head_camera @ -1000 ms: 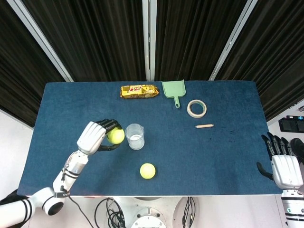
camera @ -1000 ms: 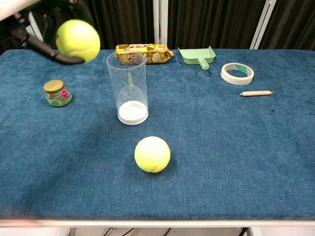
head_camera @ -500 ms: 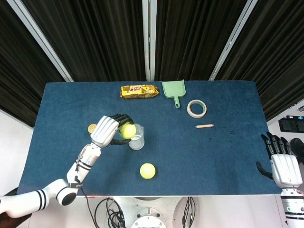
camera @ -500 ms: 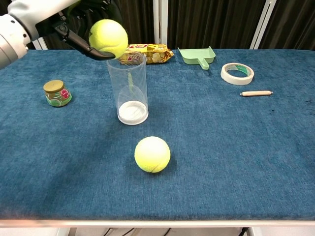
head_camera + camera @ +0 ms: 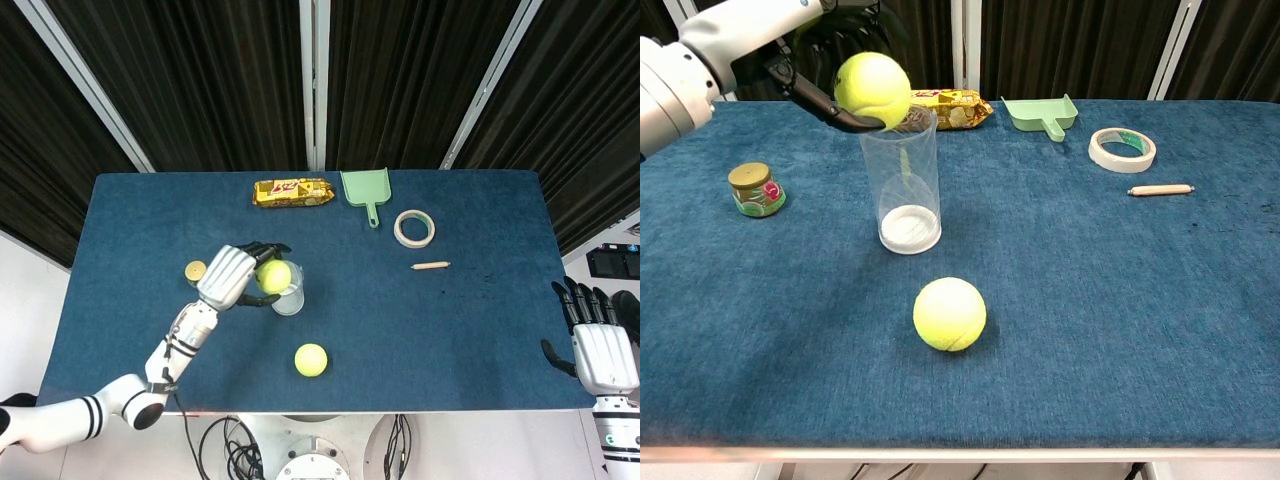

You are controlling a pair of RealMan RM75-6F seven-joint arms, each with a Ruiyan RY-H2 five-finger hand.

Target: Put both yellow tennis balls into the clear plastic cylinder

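My left hand (image 5: 232, 276) grips a yellow tennis ball (image 5: 273, 276) (image 5: 872, 89) just above the left side of the rim of the clear plastic cylinder (image 5: 287, 293) (image 5: 904, 183), which stands upright and empty on the blue table. The dark fingers (image 5: 830, 108) curl under the ball. A second yellow tennis ball (image 5: 311, 359) (image 5: 950, 313) lies on the cloth in front of the cylinder, nearer the front edge. My right hand (image 5: 598, 345) rests open at the far right front corner, away from everything, with nothing in it.
A small green-and-gold jar (image 5: 195, 270) (image 5: 757, 189) stands left of the cylinder. Along the back lie a yellow snack pack (image 5: 292, 192), a green dustpan (image 5: 367, 189), a tape roll (image 5: 414, 228) and a wooden peg (image 5: 430, 266).
My left hand has carried the ball rightward from left of the cylinder to just over its rim. The right hand and the loose ball have not moved.
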